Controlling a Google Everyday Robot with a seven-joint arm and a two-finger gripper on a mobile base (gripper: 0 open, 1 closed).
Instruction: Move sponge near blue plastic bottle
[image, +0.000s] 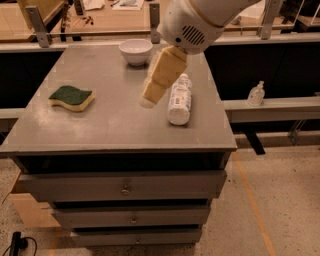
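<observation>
The sponge (72, 97), dark green on top with a yellow base, lies flat on the left part of the grey cabinet top (115, 125). The blue plastic bottle (179, 99), pale with a white cap and speckled label, lies on its side at the right. My gripper (148, 101) hangs from the white arm above the middle of the top, just left of the bottle and well right of the sponge. It holds nothing that I can see.
A white bowl (135, 51) stands at the back of the cabinet top. A small clear pump bottle (256, 94) stands on a ledge to the right. Drawers are below, and workbenches lie behind.
</observation>
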